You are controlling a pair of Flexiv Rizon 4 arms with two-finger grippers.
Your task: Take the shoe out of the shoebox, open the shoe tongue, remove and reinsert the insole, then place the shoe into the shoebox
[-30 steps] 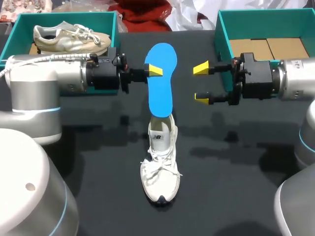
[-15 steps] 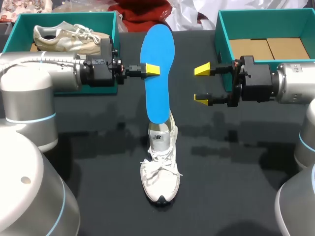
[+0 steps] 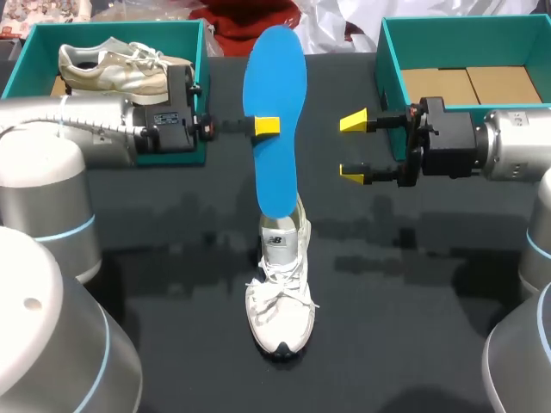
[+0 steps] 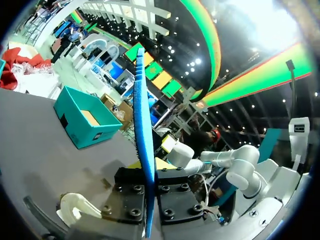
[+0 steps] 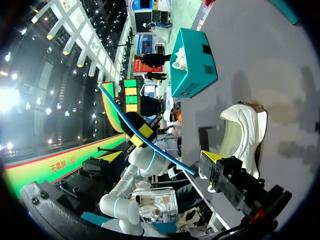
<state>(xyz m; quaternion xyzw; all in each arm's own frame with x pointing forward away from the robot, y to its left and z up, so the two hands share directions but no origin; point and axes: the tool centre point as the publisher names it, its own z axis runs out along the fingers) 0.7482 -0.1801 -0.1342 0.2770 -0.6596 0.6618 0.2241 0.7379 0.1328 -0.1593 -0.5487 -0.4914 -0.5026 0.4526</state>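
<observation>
The left claw (image 3: 263,126) grips a blue insole (image 3: 277,172) by its edge, holding it upright, its lower end at the heel of a white shoe (image 3: 281,292) lying on the black bench (image 3: 413,284). The right claw (image 3: 351,147) hangs near the insole, spread wide and empty, in front of a teal box (image 3: 392,60).

The head camera sits high behind the robot and looks down on the whole table (image 3: 387,284). The left wrist camera looks out along the left gripper (image 3: 266,126), so near that the blue insole (image 4: 142,140) between its fingers shows edge-on, with the empty shoebox (image 4: 82,122) far ahead. The right wrist camera faces the opposite way along the right gripper (image 3: 352,147). The same insole stands ahead of it and the white shoe (image 5: 245,132) beside it. All three views share both.
</observation>
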